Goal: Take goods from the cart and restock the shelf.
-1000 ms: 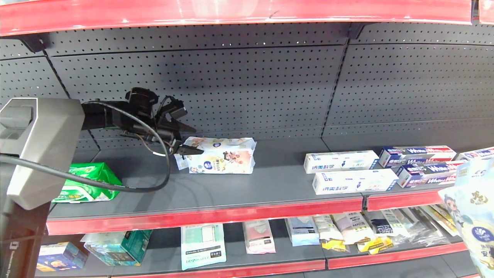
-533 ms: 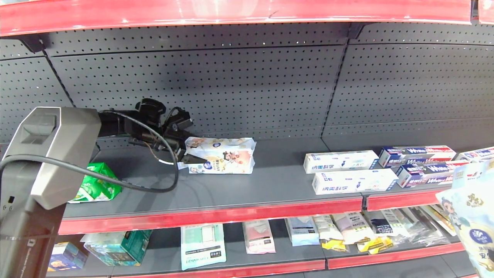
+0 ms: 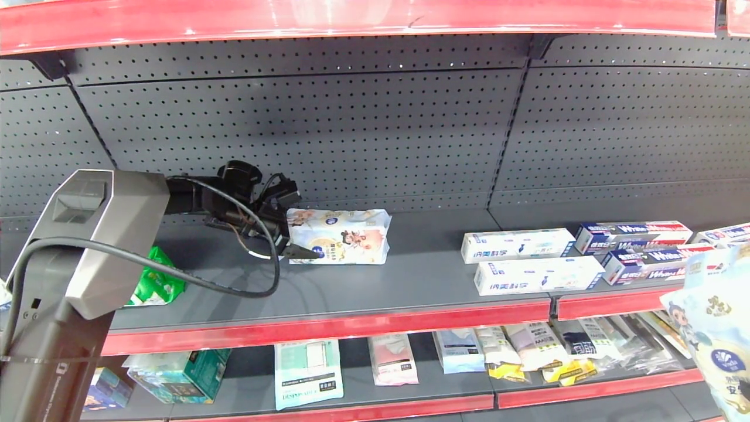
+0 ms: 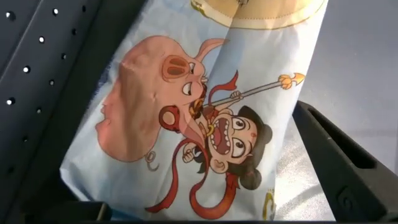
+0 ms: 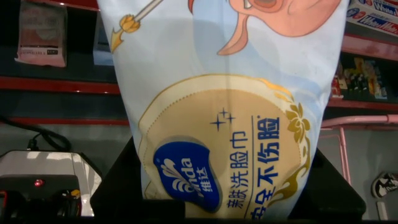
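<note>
A white face-towel pack [image 3: 343,235] with cartoon figures lies flat on the dark middle shelf [image 3: 410,281]. My left gripper [image 3: 296,231] is at the pack's left end, open, and its fingers straddle the pack. One dark finger [image 4: 339,165] stands beside the pack's [image 4: 205,124] edge in the left wrist view. A second pack of the same kind [image 3: 715,328] hangs at the lower right, in front of the shelf. My right gripper [image 5: 227,202] is shut on this second pack [image 5: 230,124], which covers most of the fingers.
Several toothpaste boxes [image 3: 536,261] lie on the right half of the shelf. A green pack [image 3: 155,281] sits at the left behind my arm. The pegboard back wall [image 3: 351,129] stands close behind. Small packs [image 3: 527,346] fill the lower shelf.
My left arm has moved to the right and its fingers have slid further along the pack, which shifted slightly right. The pack in my right gripper dipped a little.
</note>
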Controlling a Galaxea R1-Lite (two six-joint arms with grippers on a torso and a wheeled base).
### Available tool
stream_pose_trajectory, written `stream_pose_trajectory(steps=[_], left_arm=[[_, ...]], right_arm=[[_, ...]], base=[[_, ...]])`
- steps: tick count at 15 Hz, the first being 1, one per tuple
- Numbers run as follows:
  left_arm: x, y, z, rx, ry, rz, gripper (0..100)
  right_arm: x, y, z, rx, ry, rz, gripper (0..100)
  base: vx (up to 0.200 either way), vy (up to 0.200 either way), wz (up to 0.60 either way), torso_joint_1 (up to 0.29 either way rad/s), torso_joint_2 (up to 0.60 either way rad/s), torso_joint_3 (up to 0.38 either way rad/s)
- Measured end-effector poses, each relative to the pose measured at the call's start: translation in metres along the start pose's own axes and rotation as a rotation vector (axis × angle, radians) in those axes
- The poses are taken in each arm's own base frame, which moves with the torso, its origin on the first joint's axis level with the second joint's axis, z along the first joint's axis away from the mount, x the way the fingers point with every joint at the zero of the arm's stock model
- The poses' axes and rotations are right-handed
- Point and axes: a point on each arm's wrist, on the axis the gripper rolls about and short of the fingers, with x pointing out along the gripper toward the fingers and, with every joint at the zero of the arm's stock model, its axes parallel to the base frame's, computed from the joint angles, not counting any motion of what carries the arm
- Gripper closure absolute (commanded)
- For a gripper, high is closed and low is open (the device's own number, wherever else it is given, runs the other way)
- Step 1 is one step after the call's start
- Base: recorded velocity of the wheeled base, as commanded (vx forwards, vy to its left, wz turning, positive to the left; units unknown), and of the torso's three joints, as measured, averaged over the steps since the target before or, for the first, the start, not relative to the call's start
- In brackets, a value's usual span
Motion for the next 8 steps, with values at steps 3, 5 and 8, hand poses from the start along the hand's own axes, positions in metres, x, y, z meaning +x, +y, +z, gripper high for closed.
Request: stream_pose_trajectory(steps=[3, 5, 8], left_arm=[[0.0006, -0.0013, -0.0014, -0.013, 0.008, -0.010, 100], [-0.0001, -0.0017, -0.0032, -0.027, 0.014, -0.016, 100], [-0.0001, -0.0035, -0.0038, -0.038, 0.021, -0.027, 100]], right_arm=[[0.0004, 0.0004, -0.0010, -0.018, 0.004, 0.001, 100], [0.0006, 0.0007, -0.0018, -0.022, 0.006, 0.002, 100], [0.0007, 0.0008, -0.0022, -0.024, 0.007, 0.002, 100]], base=[[0.000, 0.000, 0.00, 0.000, 0.00, 0.000], [0.000, 0.000, 0.00, 0.000, 0.00, 0.000], [0.000, 0.000, 0.00, 0.000, 0.00, 0.000]])
